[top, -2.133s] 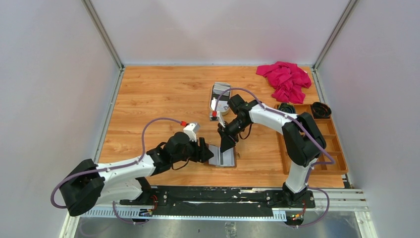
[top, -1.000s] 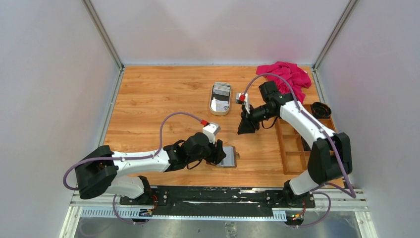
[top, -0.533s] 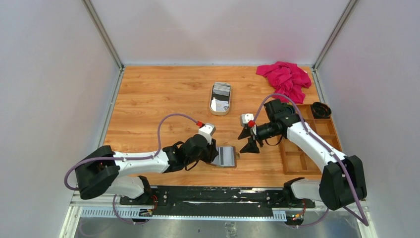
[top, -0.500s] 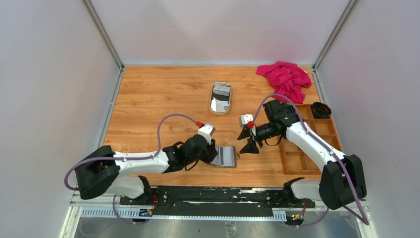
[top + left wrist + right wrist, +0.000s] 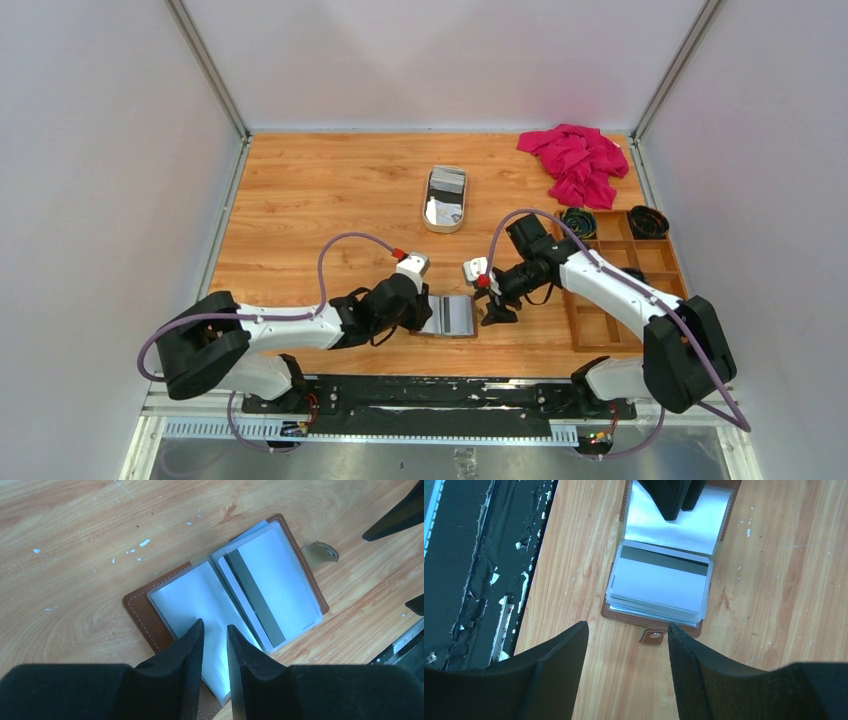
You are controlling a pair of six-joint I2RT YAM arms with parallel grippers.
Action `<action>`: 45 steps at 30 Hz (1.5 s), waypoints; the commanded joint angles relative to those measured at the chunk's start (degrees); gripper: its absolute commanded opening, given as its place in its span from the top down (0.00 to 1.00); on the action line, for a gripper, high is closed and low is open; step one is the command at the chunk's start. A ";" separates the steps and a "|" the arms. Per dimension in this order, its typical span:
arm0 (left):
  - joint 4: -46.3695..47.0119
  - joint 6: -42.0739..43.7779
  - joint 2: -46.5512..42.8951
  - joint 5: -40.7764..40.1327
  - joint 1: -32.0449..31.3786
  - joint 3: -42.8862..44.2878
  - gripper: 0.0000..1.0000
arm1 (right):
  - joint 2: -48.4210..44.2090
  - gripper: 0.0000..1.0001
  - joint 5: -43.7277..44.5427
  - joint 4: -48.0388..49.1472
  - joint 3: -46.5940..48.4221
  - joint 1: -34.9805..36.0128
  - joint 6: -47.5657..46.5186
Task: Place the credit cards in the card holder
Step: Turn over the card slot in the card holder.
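Note:
The card holder [image 5: 458,316] is a brown wallet lying open near the table's front edge. In the left wrist view the card holder [image 5: 142,611] shows clear sleeves, and a white credit card [image 5: 272,582] with a dark stripe lies on its right half. My left gripper [image 5: 215,628] is shut, its tips on the empty left sleeve; it also shows in the top view [image 5: 424,311]. My right gripper [image 5: 626,627] is open and empty, just right of the snap tab [image 5: 653,636]; it also shows in the top view [image 5: 491,308]. More credit cards [image 5: 446,186] lie in the tin.
A cream oval tin tray [image 5: 429,213] stands mid-table behind the wallet. A wooden compartment box [image 5: 600,318] with black items lies at the right edge. A pink cloth [image 5: 577,160] is bunched at the back right. The black base rail [image 5: 469,570] runs along the table's front edge.
My right gripper swung from over the wallet to the right of it, then back to the wallet's right edge. My left gripper stayed on the wallet, which now lies flat.

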 commanded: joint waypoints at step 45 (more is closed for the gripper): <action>0.71 -1.18 3.21 1.60 0.28 -1.49 0.74 | 23.05 0.43 10.98 -9.78 13.47 7.68 19.25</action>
